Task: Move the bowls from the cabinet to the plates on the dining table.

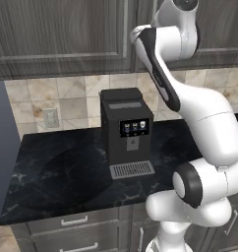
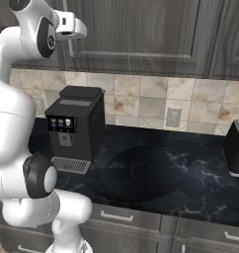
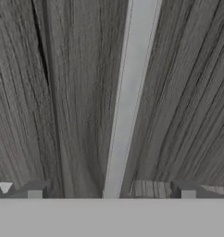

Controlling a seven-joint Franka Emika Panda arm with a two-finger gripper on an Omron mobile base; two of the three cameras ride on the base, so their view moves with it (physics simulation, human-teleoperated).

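The cabinet [image 1: 62, 34] [image 2: 151, 34] hangs over the worktop with its dark wood-grain doors shut. In the hand view a door panel [image 3: 63, 92] sits very close, with its slim metal handle [image 3: 130, 92] running up the middle. My gripper [image 3: 111, 190] is open, one dark fingertip [image 3: 35, 190] on each side of the handle's lower end, without touching it. In the right base view my hand [image 2: 72, 27] is raised against the cabinet front at the upper left. The bowls are hidden behind the doors. The plates and the dining table are out of view.
A black coffee machine [image 1: 126, 130] [image 2: 74, 126] stands on the black marble worktop [image 1: 57, 172] [image 2: 156, 168] below my hand. A dark appliance [image 2: 236, 148] sits at the far right. Grey drawers with bar handles [image 1: 74, 221] [image 2: 116, 216] run under the worktop.
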